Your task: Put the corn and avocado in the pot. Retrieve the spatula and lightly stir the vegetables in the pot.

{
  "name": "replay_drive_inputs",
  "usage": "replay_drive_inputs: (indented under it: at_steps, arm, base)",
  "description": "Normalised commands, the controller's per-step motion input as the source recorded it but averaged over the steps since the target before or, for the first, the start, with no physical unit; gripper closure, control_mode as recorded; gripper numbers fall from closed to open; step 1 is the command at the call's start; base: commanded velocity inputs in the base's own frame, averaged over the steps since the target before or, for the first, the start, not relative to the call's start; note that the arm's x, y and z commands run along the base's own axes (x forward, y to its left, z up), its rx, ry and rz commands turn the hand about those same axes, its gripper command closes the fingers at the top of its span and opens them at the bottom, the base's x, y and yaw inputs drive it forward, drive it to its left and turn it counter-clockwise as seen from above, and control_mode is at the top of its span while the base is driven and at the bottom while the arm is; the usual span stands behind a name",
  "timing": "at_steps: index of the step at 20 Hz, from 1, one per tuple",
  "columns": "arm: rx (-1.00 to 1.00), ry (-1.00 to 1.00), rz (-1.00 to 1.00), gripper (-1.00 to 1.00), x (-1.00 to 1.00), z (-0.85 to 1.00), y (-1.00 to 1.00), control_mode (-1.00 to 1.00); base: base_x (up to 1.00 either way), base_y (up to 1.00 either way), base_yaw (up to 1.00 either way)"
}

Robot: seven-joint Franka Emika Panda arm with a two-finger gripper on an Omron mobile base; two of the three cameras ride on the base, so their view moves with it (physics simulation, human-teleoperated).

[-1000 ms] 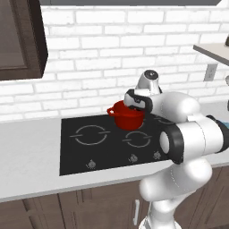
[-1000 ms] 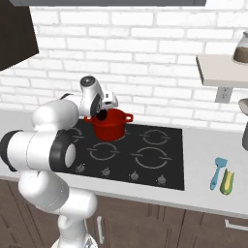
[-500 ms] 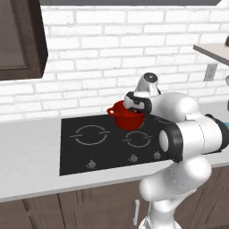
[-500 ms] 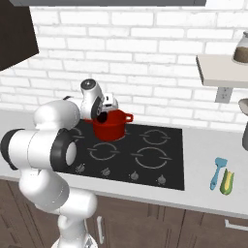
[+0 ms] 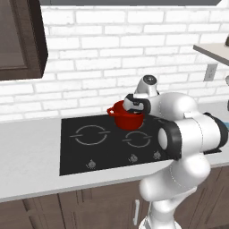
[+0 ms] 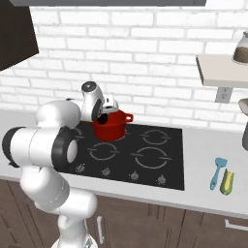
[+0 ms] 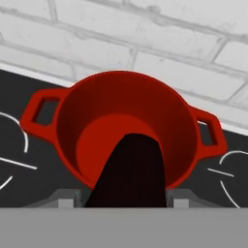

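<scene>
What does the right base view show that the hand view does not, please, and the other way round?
Right base view: the corn and blue spatula side by side on the counter, right of the hob. Hand view: the pot and its bare inside, with the dark avocado between the fingers over it. Both: the red pot on the hob before the brick wall.

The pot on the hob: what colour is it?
Glossy red, inside and out; the pot shows best in the hand view.
</scene>
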Motion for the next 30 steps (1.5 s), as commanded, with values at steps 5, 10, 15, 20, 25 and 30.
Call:
replay_drive_inputs:
  at_steps: [5, 10, 15, 20, 25, 30]
  arm:
    - [0.00, 0.00, 0.00, 1.00, 0.15, -0.05, 0.00, -1.00]
    - [0.00, 0.00, 0.00, 1.00, 0.10, -0.07, 0.00, -1.00]
    - [0.00, 0.00, 0.00, 1.00, 0.01, -0.10, 0.00, -1.00]
    - [0.00, 0.00, 0.00, 1.00, 0.06, -0.09, 0.00, -1.00]
    - [0.00, 0.00, 0.00, 1.00, 0.12, -0.01, 0.00, -1.00]
    - [0.00, 0.00, 0.00, 1.00, 0.10, -0.04, 0.00, -1.00]
  base:
    - [0.00, 0.00, 0.00]
    - [0.00, 0.00, 0.00]
    - [0.00, 0.00, 0.00]
    - [0.00, 0.00, 0.00]
    - [0.00, 0.00, 0.00]
    - [0.00, 0.00, 0.00]
